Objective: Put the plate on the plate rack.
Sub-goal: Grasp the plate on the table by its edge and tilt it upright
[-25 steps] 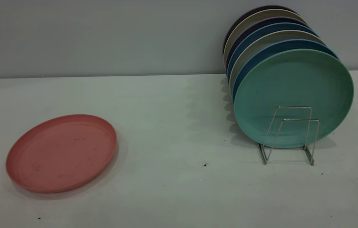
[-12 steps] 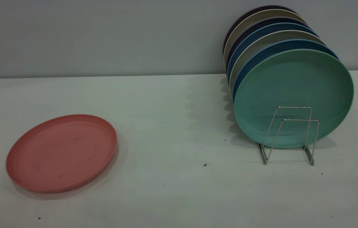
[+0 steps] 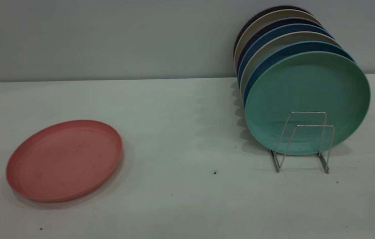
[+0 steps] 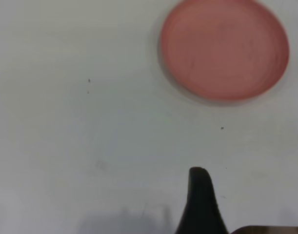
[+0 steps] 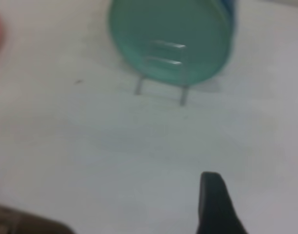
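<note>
The salmon-pink plate (image 3: 64,161) lies flat on the table at the front left, and it also shows in the left wrist view (image 4: 224,48). The silver wire plate rack (image 3: 302,142) stands at the right, and it also shows in the right wrist view (image 5: 161,73). Its two front loops are bare. Neither arm shows in the exterior view. My left gripper (image 4: 251,200) hovers above bare table, well short of the plate, with one dark finger (image 4: 200,195) in view. My right gripper (image 5: 258,195) hovers above bare table in front of the rack, with one finger (image 5: 212,195) in view. Both are open and empty.
A mint-green plate (image 3: 307,99) stands upright in the rack. Several blue, beige and dark plates (image 3: 273,39) stand behind it, up against the grey back wall. Small dark specks (image 3: 214,172) lie on the white table between plate and rack.
</note>
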`<state>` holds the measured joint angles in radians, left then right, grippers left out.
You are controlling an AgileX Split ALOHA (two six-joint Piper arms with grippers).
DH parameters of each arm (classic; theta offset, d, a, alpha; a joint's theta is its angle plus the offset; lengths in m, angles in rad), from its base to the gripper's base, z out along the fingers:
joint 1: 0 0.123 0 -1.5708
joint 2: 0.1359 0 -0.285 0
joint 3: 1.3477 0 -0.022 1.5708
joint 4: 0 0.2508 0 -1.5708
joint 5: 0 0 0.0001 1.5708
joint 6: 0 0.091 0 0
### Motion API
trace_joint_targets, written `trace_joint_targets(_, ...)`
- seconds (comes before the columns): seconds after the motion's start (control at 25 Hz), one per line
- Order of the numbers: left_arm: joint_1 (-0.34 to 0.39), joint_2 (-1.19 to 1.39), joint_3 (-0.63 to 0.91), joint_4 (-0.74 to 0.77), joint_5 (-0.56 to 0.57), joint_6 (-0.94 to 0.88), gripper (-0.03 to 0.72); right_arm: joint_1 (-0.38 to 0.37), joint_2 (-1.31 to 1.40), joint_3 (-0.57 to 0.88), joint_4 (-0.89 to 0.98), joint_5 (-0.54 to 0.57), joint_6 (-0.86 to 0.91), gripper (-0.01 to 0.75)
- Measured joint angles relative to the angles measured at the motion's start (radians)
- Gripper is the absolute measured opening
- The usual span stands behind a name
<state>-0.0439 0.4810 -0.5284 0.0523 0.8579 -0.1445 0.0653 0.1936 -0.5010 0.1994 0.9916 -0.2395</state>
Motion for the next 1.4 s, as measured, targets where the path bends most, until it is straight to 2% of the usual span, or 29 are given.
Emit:
trace_joint_targets(0.16,0.0,0.168,-0.036,0.0,-0.064,0.007,0.565,0.0,0.161,0.0,0.119,-0.066,-0.117,0.485)
trace_joint_targets(0.32,0.0,0.272,-0.04,0.007,-0.115,0.012,0.565,0.0,0.335,0.0,0.196,-0.122,-0.203,0.489)
trace_joint_targets(0.48,0.006,0.338,-0.04,0.091,-0.131,-0.02,0.565,0.0,0.456,0.0,0.23,-0.168,-0.25,0.489)
trace_joint_targets(0.6,0.054,0.379,-0.04,0.136,-0.14,-0.07,0.565,0.0,0.514,0.0,0.246,-0.189,-0.272,0.491)
trace_joint_targets(0.76,0.129,0.433,-0.049,0.103,-0.164,-0.048,0.565,0.0,0.54,0.0,0.267,-0.226,-0.302,0.492)
trace_joint_targets(0.88,0.159,0.501,-0.049,0.014,-0.179,0.028,0.565,0.0,0.54,0.0,0.274,-0.241,-0.307,0.492)
trace_joint_targets(1.12,0.192,0.703,-0.112,-0.3,-0.196,0.312,0.565,0.0,0.54,0.0,0.281,-0.241,-0.31,0.492)
trace_joint_targets(1.4,0.319,1.006,-0.224,-0.625,-0.226,0.618,0.565,0.0,0.54,0.0,0.282,-0.241,-0.31,0.492)
